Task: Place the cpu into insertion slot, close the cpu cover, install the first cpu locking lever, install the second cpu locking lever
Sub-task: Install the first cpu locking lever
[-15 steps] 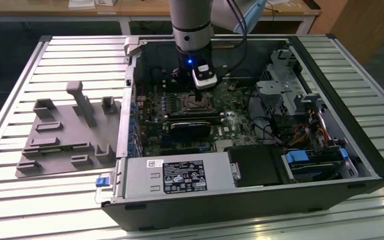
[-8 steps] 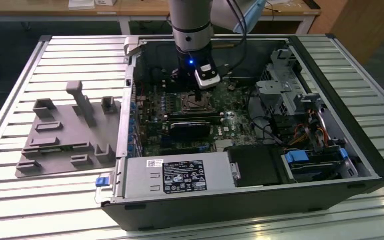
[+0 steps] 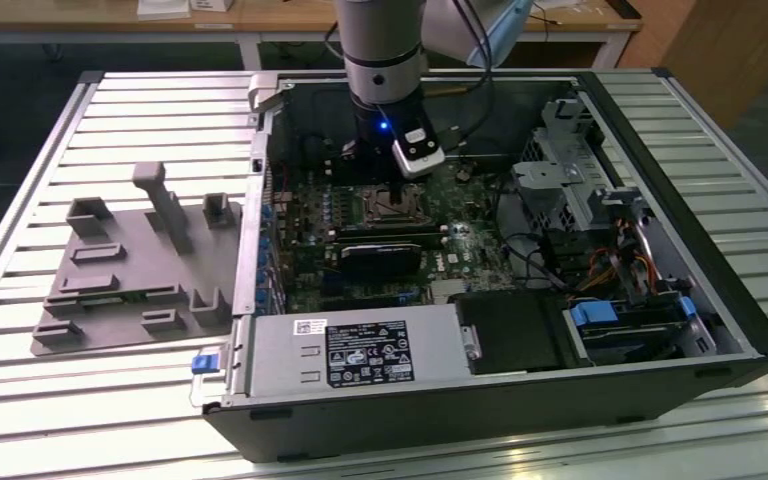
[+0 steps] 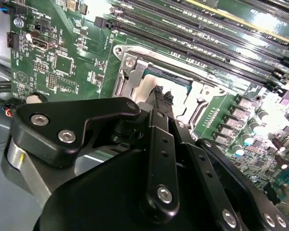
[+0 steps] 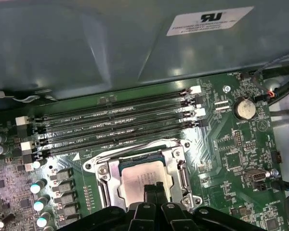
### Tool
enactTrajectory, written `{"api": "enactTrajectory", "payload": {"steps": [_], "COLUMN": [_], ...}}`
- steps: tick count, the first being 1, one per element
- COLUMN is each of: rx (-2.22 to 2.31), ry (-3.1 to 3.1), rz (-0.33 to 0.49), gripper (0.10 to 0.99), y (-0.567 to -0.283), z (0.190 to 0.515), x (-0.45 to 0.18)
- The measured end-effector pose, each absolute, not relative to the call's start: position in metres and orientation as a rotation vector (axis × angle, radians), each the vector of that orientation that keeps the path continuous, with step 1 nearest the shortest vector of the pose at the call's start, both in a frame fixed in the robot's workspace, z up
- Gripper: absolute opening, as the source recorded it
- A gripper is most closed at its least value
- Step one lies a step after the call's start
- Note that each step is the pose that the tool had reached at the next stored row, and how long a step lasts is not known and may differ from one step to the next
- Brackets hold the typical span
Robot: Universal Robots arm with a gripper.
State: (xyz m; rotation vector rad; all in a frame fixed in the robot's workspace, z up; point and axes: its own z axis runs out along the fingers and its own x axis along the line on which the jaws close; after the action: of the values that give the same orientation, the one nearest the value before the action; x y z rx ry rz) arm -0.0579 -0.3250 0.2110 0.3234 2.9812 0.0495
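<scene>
In the exterior view, the arm (image 3: 381,60) is seen reaching straight down into an open computer case (image 3: 491,400), its gripper (image 3: 394,190) over the insertion slot (image 3: 391,207); a grey fixture plate (image 3: 131,290) lies on the slatted table (image 3: 37,180) at the exterior view's left.

In the second wrist view, the black fingers (image 4: 160,98) are pressed together, tips on the cpu (image 4: 180,94).

In the first wrist view, the cpu is seen seated in the slot, framed by the closed cpu cover (image 5: 178,161); four memory slots (image 5: 115,120) lie beside it. Printed labels are too small to be read.
</scene>
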Motion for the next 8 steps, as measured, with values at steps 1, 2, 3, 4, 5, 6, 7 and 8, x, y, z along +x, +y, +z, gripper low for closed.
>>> {"api": "enactTrajectory", "payload": {"steps": [1, 2, 3, 4, 5, 6, 7, 8], "rx": [0.323, 0.323, 0.323, 0.323, 0.323, 0.323, 0.323, 0.323], "ry": [2.981, 2.981, 2.981, 2.981, 2.981, 2.981, 2.981, 2.981], "rz": [0.048, 0.046, 0.046, 0.046, 0.046, 0.046, 0.046, 0.046], "gripper": [0.102, 0.102, 0.102, 0.102, 0.102, 0.102, 0.102, 0.102], "y": [-0.3250, -0.3250, -0.3250, -0.3250, -0.3251, -0.3250, -0.3250, -0.3250], "z": [0.2110, 0.2110, 0.2110, 0.2113, 0.2118, 0.2127, 0.2141, 0.2159], "x": [-0.0582, -0.0583, -0.0583, -0.0583, -0.0584, -0.0584, -0.0584, -0.0584]}}
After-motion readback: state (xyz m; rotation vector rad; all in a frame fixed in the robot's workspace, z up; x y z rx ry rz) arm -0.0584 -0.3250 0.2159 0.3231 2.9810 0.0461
